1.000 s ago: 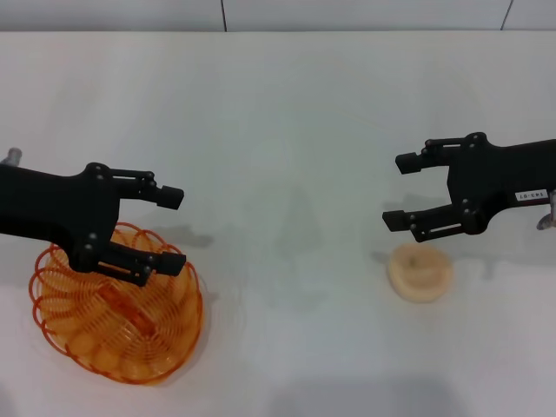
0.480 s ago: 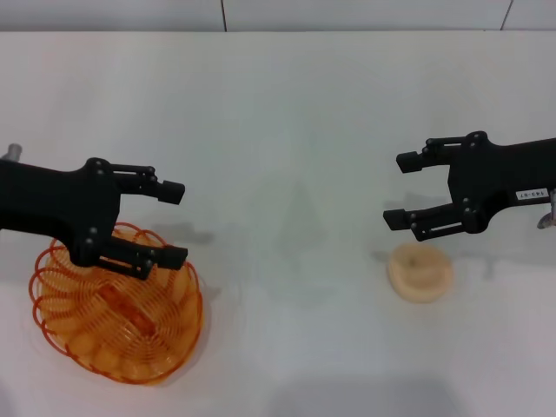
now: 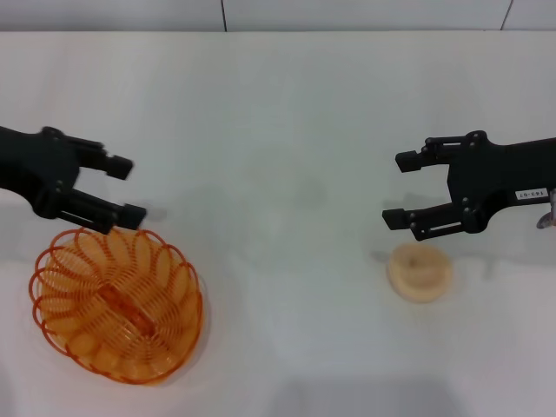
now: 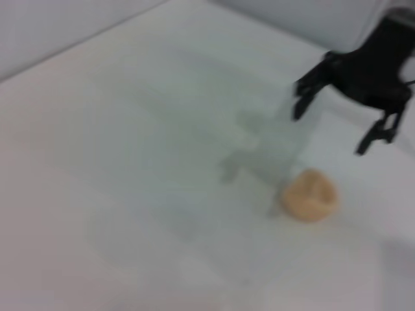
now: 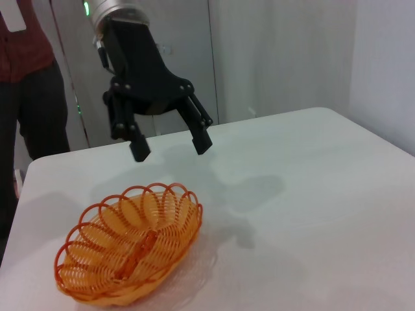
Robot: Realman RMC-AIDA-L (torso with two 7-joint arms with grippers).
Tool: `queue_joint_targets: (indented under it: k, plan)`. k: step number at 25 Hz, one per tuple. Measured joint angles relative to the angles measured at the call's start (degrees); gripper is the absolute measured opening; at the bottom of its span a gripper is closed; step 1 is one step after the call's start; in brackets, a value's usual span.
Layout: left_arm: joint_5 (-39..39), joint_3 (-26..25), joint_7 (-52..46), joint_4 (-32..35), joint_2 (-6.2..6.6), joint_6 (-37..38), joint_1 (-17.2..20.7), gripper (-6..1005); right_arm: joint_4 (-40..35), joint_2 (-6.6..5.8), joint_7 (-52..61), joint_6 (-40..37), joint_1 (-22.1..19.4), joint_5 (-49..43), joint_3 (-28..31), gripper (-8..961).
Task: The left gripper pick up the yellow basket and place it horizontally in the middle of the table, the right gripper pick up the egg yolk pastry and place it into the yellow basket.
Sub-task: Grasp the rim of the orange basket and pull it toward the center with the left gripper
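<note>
- Left gripper (image 3: pixel 129 189) above the table (image 3: pixel 278 113) on the robot's left, fingers spread, holding nothing, just beyond the yellow basket's (image 3: pixel 117 306) far rim.
- Basket resting open side up, near the left front of the table; long axis diagonal in the head view, running from far-left to near-right.
- Only in the right wrist view: clear air between the basket (image 5: pixel 130 243) and the left gripper (image 5: pixel 170 145), and a green light on that arm.
- Right gripper (image 3: pixel 403 188) fingers spread, empty, hanging just beyond the egg yolk pastry (image 3: pixel 420 272), dome up.
- Left wrist view: pastry (image 4: pixel 309 195) and right gripper (image 4: pixel 332 116) only, no basket.
</note>
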Motion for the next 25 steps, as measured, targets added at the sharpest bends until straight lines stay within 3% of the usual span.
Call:
queue_joint_targets:
  k: [4, 7, 15, 20, 25]
  plan:
    - [5.49, -0.36, -5.78, 1.13, 1.22, 0.12, -2.05, 826, 0.08, 0.02, -0.04, 0.00, 0.13, 0.03, 0.00, 817]
    - [10.90, -0.41, -8.72, 2.44, 1.37, 0.61, -3.19, 822, -0.03, 0.02, 0.04, 0.00, 0.16, 0.06, 0.01, 817]
    - [25.86, 0.05, -12.75, 3.00, 0.64, 2.22, -5.86, 810, 0.13, 0.11, 0.16, 0.55, 0.59, 0.17, 0.09, 817]
    - [30.88, 0.57, -14.12, 2.46, 0.56, 2.27, -6.14, 803, 0.15, 0.11, 0.17, 0.79, 0.58, 0.78, 0.03, 817]
    - [33.51, 0.73, -14.43, 1.33, -0.47, 1.02, -6.14, 796, 0.18, 0.10, 0.16, 0.80, 0.63, 1.07, -0.12, 817]
